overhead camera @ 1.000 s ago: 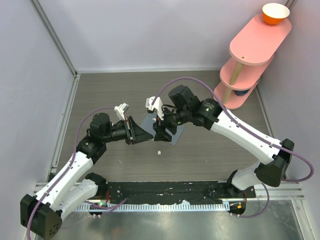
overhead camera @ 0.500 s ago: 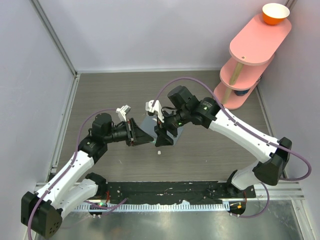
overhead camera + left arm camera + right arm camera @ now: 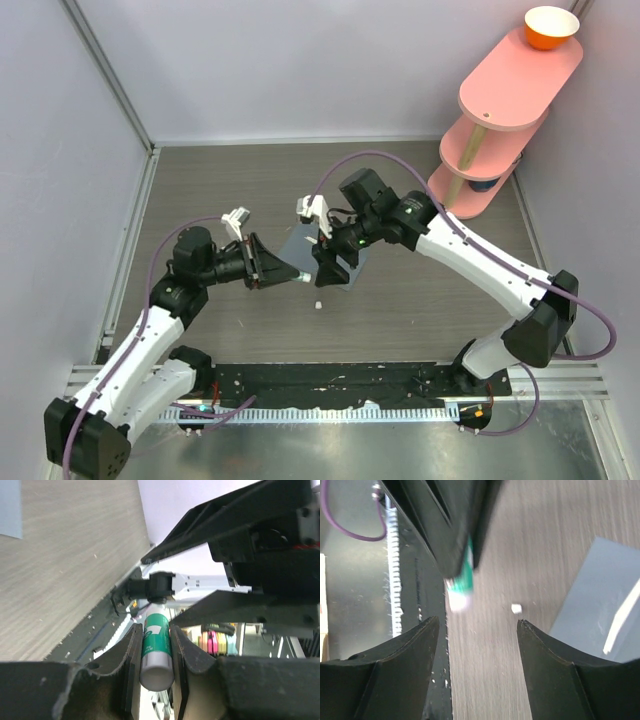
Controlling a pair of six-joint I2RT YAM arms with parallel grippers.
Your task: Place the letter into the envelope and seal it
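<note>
A grey wood-grain bench [image 3: 220,190] is sitting between pale walls, with a pink shelf [image 3: 515,85] at its far right corner. The slate-blue envelope [image 3: 605,595] is lying flat mid-bench, partly under the right fingers [image 3: 330,268], which are hanging spread. A pale strip [image 3: 622,622], perhaps its flap edge, is crossing it. The left fingers [image 3: 285,272] are pinching a green-and-white glue stick [image 3: 156,645].

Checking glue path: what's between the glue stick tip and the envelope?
In the right wrist view, only bare table and one small white scrap lie between the glue stick and the envelope.
</note>
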